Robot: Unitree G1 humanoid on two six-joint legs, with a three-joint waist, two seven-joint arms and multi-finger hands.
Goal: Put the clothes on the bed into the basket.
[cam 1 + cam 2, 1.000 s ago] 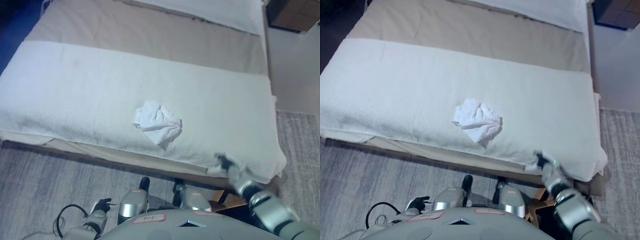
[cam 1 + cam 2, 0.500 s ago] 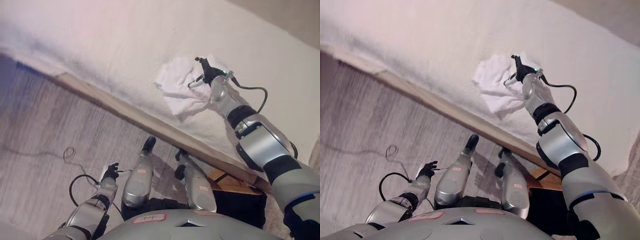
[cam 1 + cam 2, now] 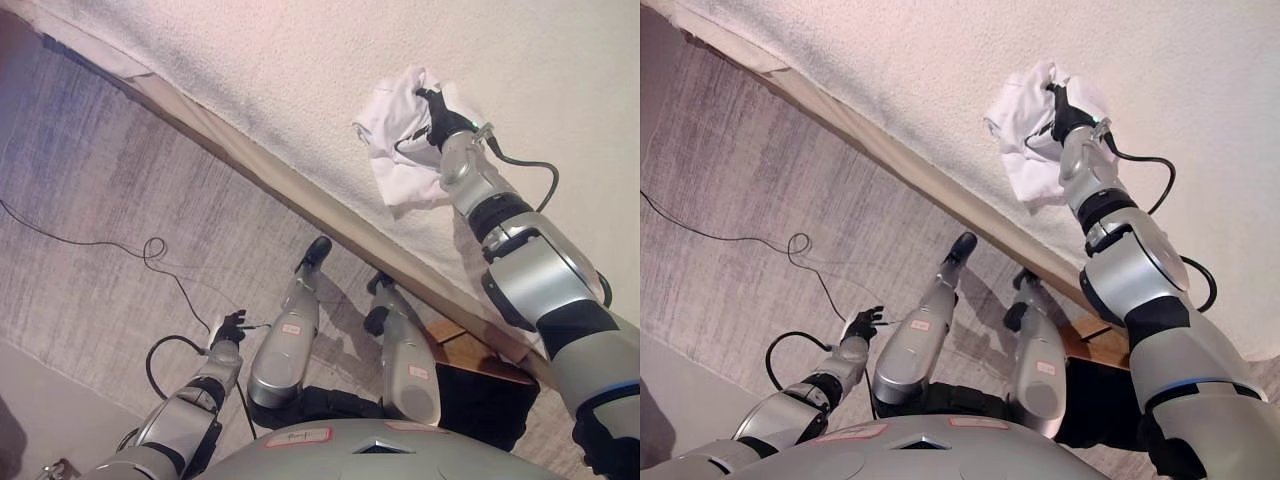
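Item: white crumpled garment (image 3: 395, 150), single piece, lying on the bed (image 3: 250, 70) near its front edge, on the white textured cover.

Right hand (image 3: 436, 115): set on top of the garment, dark fingers bent down into the folds; it appears to be open on the cloth, though the fingertips are partly hidden by it.

Left hand (image 3: 229, 327): low at the robot's side over the grey carpet (image 3: 90, 230), fingers loosely curled, holding nothing.

Step in hand: the grasp of the garment, judged from the hand's contact.

Next move calls for: a firm closure, a lift clear of the cover, then carriage to the basket.

Containers: basket not visible in either view; contents unknown.
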